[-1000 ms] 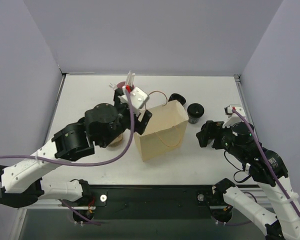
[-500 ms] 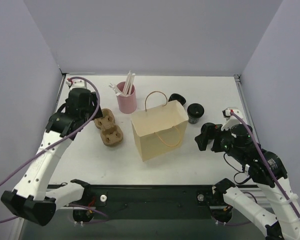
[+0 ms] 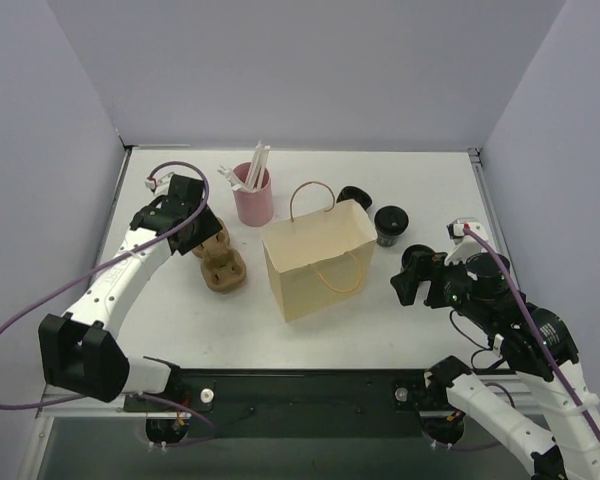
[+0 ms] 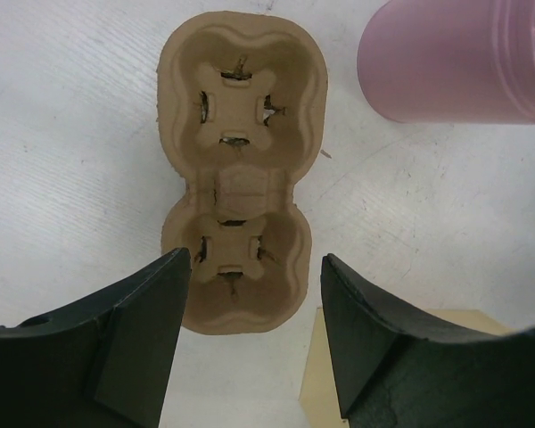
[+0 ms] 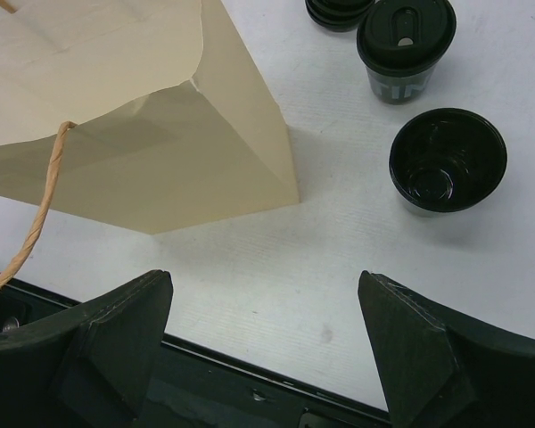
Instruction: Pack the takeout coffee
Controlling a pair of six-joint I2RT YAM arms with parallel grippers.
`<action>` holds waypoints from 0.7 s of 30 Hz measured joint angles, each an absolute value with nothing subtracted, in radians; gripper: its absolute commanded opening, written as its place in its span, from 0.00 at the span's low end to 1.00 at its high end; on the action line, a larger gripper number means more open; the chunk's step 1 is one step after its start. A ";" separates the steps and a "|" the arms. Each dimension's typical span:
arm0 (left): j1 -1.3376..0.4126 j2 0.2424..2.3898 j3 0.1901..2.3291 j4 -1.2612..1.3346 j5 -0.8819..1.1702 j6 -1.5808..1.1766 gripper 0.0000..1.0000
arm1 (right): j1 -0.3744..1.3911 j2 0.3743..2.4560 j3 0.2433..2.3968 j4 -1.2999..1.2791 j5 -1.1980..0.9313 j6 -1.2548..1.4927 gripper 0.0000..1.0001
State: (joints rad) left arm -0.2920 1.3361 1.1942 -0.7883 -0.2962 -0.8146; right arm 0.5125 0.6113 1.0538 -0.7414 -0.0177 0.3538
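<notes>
The lidded black cup (image 5: pixel 406 49) is standing on the table (image 3: pixel 380 330) to the right of the paper bag (image 3: pixel 320 265). An open black cup (image 5: pixel 448 160) is sitting just nearer than it, and a small stack of lids (image 5: pixel 339 11) is lying beyond it. Pale print is showing on the lidded cup's side, too small to read.

The bag is standing upright with its mouth gaping. To its left the two-cell pulp carrier (image 4: pixel 236 169) is lying flat, with both cells empty.

The left gripper (image 4: pixel 256 260) is hovering over the carrier. Its fingers (image 4: pixel 134 330) are spreading wide to either side of one cell; whether they are touching it cannot be told.

The right gripper (image 5: pixel 263 281) is hanging over bare table near the bag's corner, jaws gaping wide and gripping nothing.

A pink cup (image 4: pixel 446 62) holding straws (image 3: pixel 260 160) is standing beyond the carrier.
</notes>
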 measured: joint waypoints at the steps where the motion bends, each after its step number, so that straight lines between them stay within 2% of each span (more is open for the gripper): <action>1: -0.295 1.351 1.194 -0.783 -0.301 -0.830 0.70 | 0.513 0.609 1.052 -0.741 -0.018 0.353 0.89; 21: -0.316 1.663 1.271 -0.812 -0.371 -0.933 0.63 | 0.513 0.580 1.018 -0.745 0.004 0.339 0.89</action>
